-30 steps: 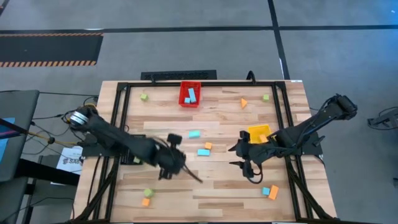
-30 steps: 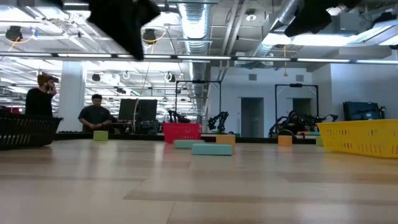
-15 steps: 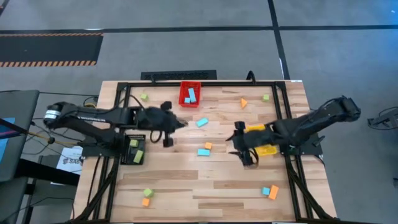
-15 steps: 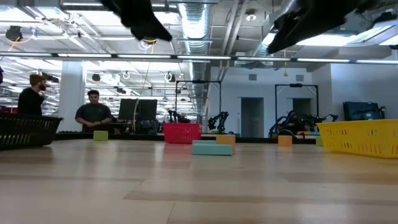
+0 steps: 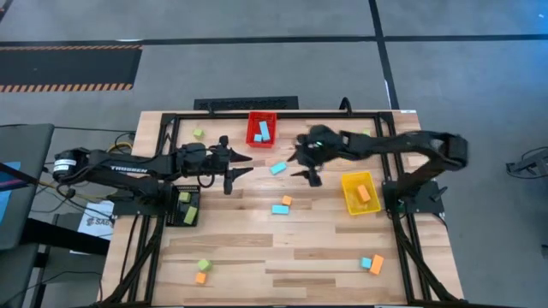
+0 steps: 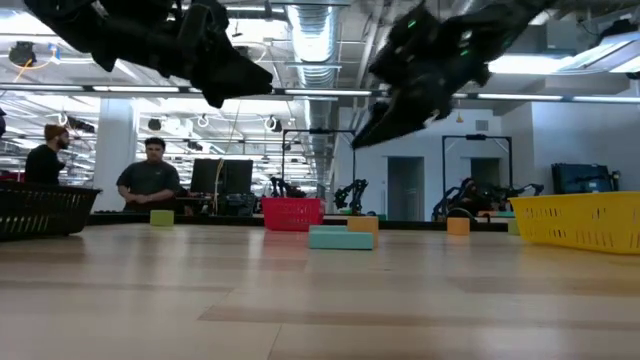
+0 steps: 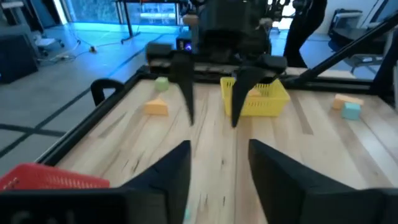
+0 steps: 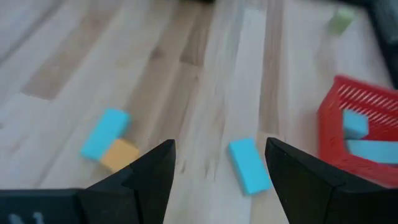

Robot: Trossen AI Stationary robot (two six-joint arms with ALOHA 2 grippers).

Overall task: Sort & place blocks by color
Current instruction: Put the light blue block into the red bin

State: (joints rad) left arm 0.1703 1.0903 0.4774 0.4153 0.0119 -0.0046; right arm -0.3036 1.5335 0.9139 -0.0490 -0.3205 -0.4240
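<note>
Sorting is looking well short of half done, judging by the spread.

Going left to right in the high view:
- Black bin [image 5: 185,209] at 9 o'clock on the table [image 5: 282,257] is holding two yellow-green blocks [image 5: 188,214].
- Loose: a yellow-green cube [image 5: 204,266] and an orange cube [image 5: 200,278] touching each other at 7 o'clock; another yellow-green cube [image 5: 198,133] at 11 o'clock.
- Left tool [image 5: 239,166] is hovering open and empty left of centre, jaws spread, pointing toward 3 o'clock.
- Red bin [image 5: 262,130] at 12 o'clock is holding a light-blue bar and a light-blue cube.
- Light-blue bar [image 5: 277,168] is lying loose just below the red bin, between the two tools; it is flat on the table, tilted, and looks like the likely next pick. Right wrist view is showing it [image 8: 247,165] directly ahead of the fingers.
- At centre, a light-blue block [image 5: 279,209] is touching an orange cube [image 5: 287,201].
- Right tool [image 5: 305,162] is reaching across toward 12 o'clock, open and carrying nothing.
- Yellow bin [image 5: 360,192] at 3 o'clock is holding one orange bar [image 5: 363,193].
- Loose at 5 o'clock: a light-blue cube [image 5: 366,263] beside an orange bar [image 5: 377,264].

The 1 o'clock corner is partly hidden under the right arm in the high view, but a yellow-green cube is still visible there.

Blocks are small, flat-faced and matte, so I'm expecting easy pinches.
</note>
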